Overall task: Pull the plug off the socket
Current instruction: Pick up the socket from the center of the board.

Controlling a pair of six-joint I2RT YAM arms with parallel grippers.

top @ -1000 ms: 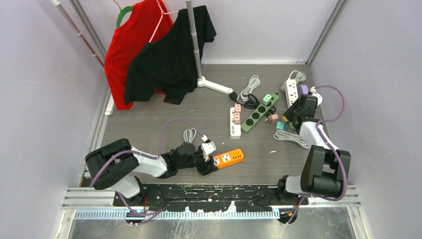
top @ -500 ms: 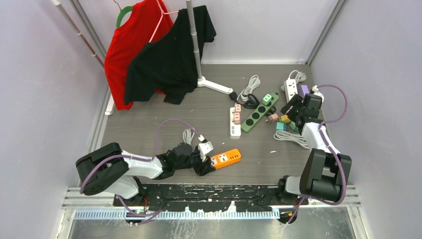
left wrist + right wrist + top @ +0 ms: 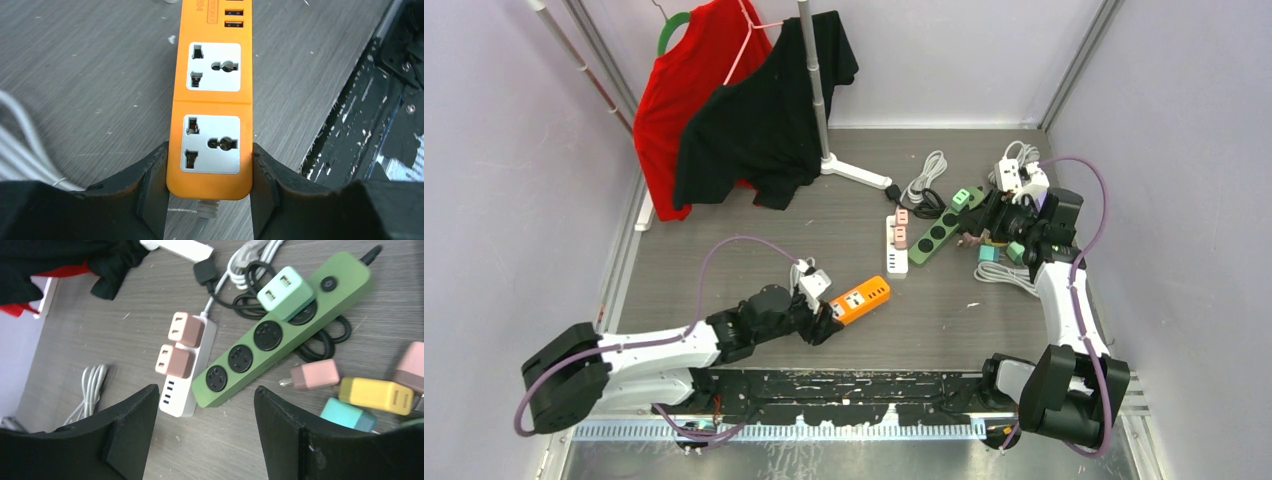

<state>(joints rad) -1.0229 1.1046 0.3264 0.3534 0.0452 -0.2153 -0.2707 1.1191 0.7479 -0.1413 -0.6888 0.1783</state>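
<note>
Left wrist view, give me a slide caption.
Left gripper clamps an orange power strip at its cord end, visible sockets empty.

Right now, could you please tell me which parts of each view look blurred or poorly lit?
Left wrist: the orange power strip is sharp, the white cable at the left edge is blurred. Right wrist: the green power strip is clear, the fingers are dark silhouettes. Top external: even light, soft shadows.

Four power strips on the bench (image 3: 714,250).
The orange strip (image 3: 210,115) shows two empty sockets; one white strip (image 3: 186,382) holds two pink plugs (image 3: 174,361) side by side; the green strip (image 3: 260,347), just beside it, holds one mint plug (image 3: 286,287).
</note>
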